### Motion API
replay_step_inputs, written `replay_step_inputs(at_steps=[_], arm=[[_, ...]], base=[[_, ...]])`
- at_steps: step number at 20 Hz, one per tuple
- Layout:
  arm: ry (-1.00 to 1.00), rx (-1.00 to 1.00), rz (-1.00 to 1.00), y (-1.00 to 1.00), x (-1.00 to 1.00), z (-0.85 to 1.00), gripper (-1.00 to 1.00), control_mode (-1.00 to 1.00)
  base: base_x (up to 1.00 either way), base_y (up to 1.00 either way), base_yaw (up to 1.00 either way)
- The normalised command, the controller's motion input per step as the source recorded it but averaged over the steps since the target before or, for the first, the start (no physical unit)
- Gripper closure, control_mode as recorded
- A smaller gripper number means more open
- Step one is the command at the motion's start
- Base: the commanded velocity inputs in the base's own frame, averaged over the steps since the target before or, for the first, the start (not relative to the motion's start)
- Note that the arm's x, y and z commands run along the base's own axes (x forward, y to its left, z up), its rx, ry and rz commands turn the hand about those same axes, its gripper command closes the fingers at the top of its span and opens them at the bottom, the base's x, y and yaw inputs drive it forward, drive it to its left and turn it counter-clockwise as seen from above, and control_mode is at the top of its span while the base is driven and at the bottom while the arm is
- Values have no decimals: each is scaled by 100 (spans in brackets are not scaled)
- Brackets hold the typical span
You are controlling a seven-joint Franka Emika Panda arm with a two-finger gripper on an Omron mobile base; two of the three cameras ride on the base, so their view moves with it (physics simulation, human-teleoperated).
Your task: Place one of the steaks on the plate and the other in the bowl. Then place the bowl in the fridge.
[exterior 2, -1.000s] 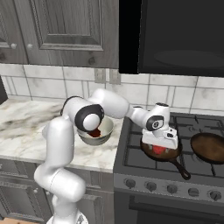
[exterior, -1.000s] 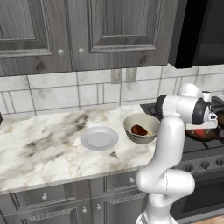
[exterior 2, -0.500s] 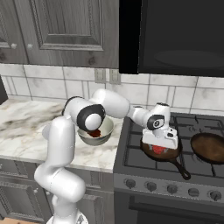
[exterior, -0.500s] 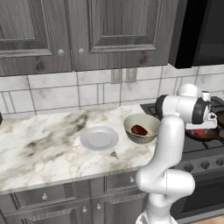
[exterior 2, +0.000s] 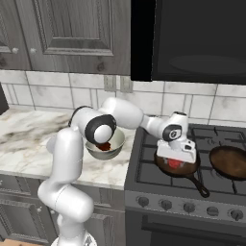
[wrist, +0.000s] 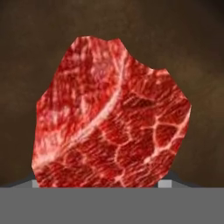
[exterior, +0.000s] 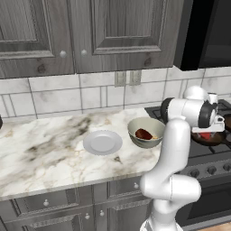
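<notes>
claw point(exterior 2: 176, 164) low in pan point(exterior 2: 178, 169), over red steak point(wrist: 109, 118) | grip: cannot tell | readable writing: apparently none

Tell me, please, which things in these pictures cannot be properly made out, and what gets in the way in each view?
- Gripper grip: in the right base view the hand's body covers the fingers; in the hand view the red steak hides the tips, so contact is unclear.
- Frying pan: left base view, mostly behind the arm.
- Bowl: right base view, its left half behind the arm's elbow.
- Second pan: cut by the right edge.
</notes>
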Motion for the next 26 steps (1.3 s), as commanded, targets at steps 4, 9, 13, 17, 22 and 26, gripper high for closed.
replay_step_inputs(at_steps=[4, 9, 13, 17, 22, 26], arm=[[0, 1, 0, 0, -31, 65, 100, -100], [-7, 1, 0, 0, -75, 70, 100, -100], [-16, 0, 1, 14, -99, 42, 100, -100], [-21, 0, 3, 31, -100, 19, 100, -100], [-15, 0, 6, 60, -92, 29, 100, -100], [-2, 0, 10, 91, -59, 51, 100, -100]], base=[[0, 0, 0], [0, 0, 0], [0, 0, 0], [0, 0, 0], [0, 0, 0], [0, 0, 0]])
